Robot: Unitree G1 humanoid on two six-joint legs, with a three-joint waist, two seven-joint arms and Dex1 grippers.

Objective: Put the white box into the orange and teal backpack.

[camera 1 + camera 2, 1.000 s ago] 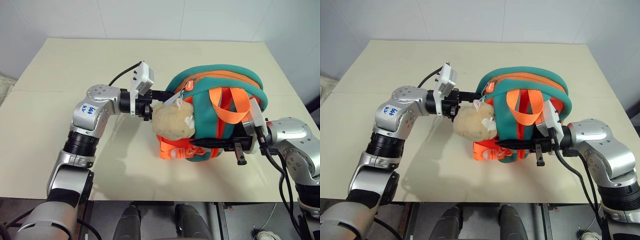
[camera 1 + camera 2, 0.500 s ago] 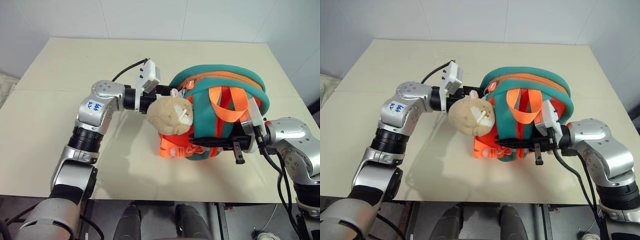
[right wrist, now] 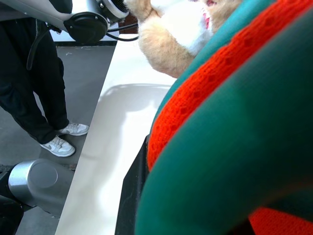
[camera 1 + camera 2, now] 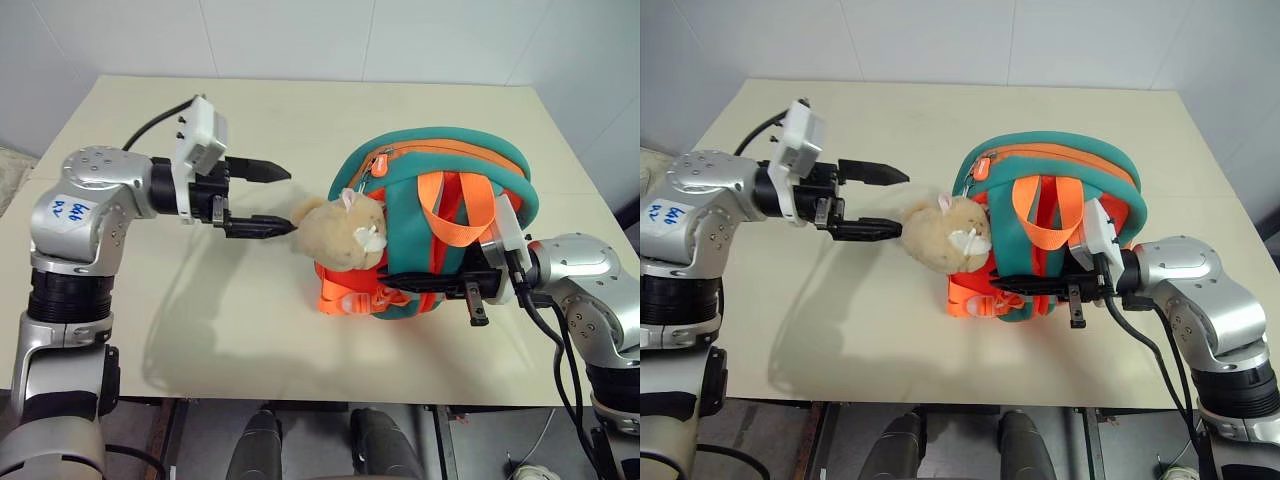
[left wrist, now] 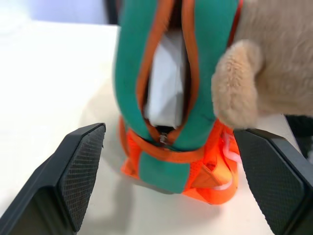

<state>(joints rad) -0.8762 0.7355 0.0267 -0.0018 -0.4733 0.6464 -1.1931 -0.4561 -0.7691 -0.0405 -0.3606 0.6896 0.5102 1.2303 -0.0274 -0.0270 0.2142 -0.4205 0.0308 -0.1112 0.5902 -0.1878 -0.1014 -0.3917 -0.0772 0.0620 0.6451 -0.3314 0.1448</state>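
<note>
From the head cameras I see the orange and teal backpack (image 4: 440,225) upright on the table (image 4: 300,120). My left pincer (image 4: 272,200) hangs spread wide beside its plush animal (image 4: 340,232), touching nothing. My right pincer (image 4: 400,283) is clamped together on the backpack's front. Left wrist: the white box (image 5: 166,81) sits inside the unzipped opening.
</note>
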